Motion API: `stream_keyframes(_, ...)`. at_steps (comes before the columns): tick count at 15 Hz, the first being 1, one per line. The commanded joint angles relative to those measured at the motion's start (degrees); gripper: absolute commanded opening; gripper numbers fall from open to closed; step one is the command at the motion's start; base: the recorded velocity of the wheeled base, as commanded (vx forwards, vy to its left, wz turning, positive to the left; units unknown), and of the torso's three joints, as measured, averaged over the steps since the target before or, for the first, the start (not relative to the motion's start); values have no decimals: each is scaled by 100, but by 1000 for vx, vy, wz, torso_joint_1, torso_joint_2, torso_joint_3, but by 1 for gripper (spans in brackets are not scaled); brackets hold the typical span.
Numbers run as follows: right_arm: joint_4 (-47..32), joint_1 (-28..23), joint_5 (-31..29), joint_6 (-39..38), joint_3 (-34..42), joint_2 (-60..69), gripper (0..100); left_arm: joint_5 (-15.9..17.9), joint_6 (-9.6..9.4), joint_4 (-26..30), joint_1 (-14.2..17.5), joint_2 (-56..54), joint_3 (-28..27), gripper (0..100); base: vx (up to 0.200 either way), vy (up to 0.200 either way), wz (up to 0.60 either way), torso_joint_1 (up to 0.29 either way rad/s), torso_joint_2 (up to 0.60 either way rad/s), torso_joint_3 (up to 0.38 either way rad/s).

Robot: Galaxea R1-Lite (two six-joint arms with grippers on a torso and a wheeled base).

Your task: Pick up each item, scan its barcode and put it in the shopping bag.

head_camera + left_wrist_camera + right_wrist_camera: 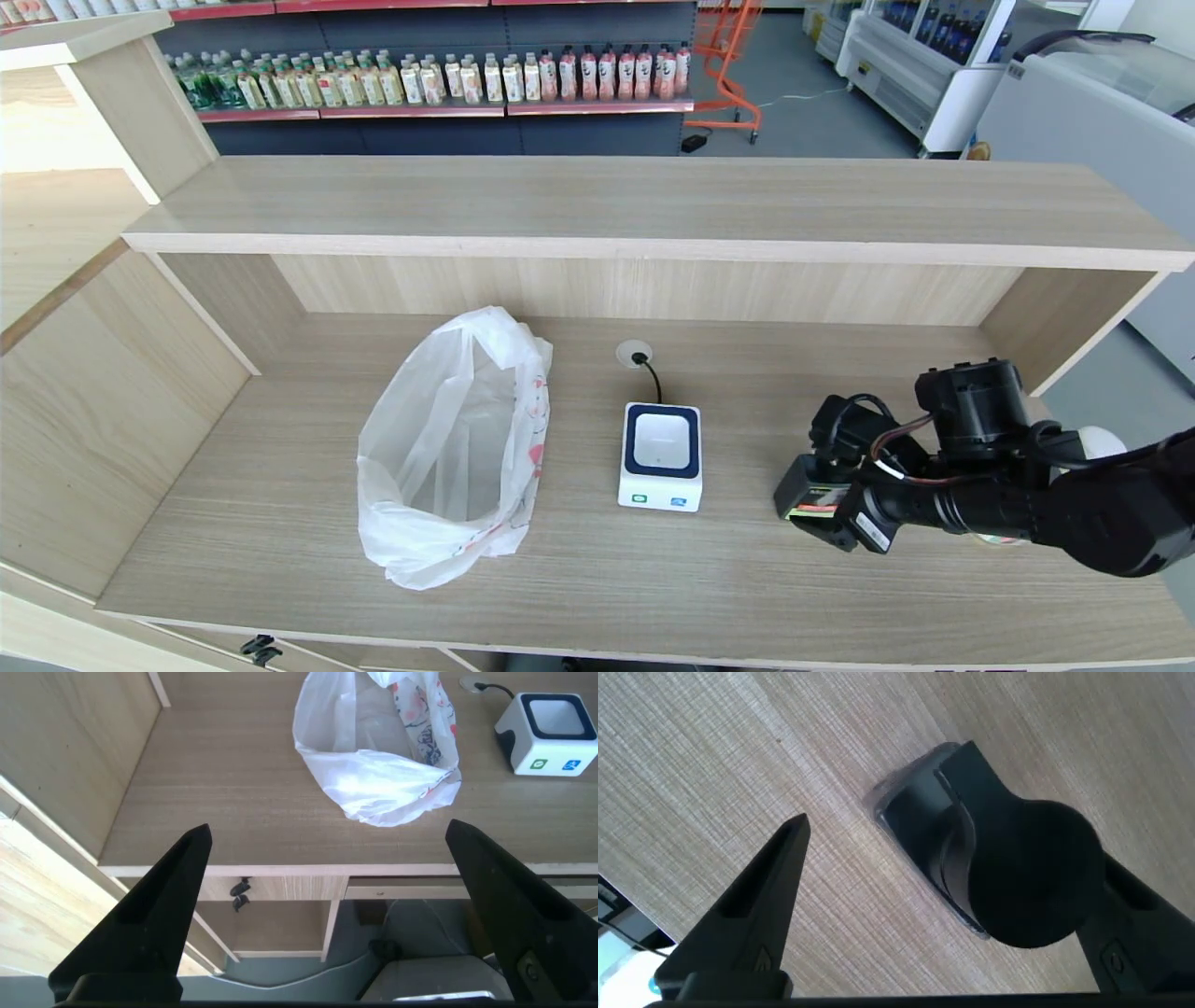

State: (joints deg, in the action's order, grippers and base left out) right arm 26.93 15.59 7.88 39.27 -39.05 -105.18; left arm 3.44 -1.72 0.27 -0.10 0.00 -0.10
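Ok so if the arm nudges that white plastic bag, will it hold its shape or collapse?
The shopping bag looks thin and translucent, so probably floppy, crumpling when nudged. It seems empty, so likely light enough to slide on the smooth counter. Its open mouth may sag shut.

Counter [280,523]: pale wood, walled behind and at both sides.
Shopping bag [457,448]: slumped left of centre, mouth open.
Scanner [661,455]: near its right, apart.

Open white bag [397,467] — scanner [661,455] beside
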Motion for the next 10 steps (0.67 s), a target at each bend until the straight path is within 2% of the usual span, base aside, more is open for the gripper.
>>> stream_keyframes(1, 23, 58, 4, 2, 11, -161, 0, -1, 5, 0, 1, 9, 1, 100, 0, 0, 0, 0, 0, 0)
stream_keyframes(5, 436, 84, 4, -15, 125, -293, 0, -1, 5, 0, 1, 9, 1, 100, 0, 0, 0, 0, 0, 0)
stream_keyframes(7, 480, 58, -32, -200, 134, 121, 0, -1, -4, 0, 1, 9, 1, 100, 0, 0, 0, 0, 0, 0)
stream_keyframes(8, 471, 23, -49, -393, 169, 349, 0, -1, 5, 0, 1, 9, 1, 100, 0, 0, 0, 0, 0, 0)
stream_keyframes(9, 436, -197, -322, -1070, 354, 1105, 0, -1, -4, 0, 1, 9, 1, 100, 0, 0, 0, 0, 0, 0)
stream_keyframes(10, 392, -373, -515, -1220, 424, 1430, 0, -1, -4, 0, 1, 9, 1, 100, 0, 0, 0, 0, 0, 0)
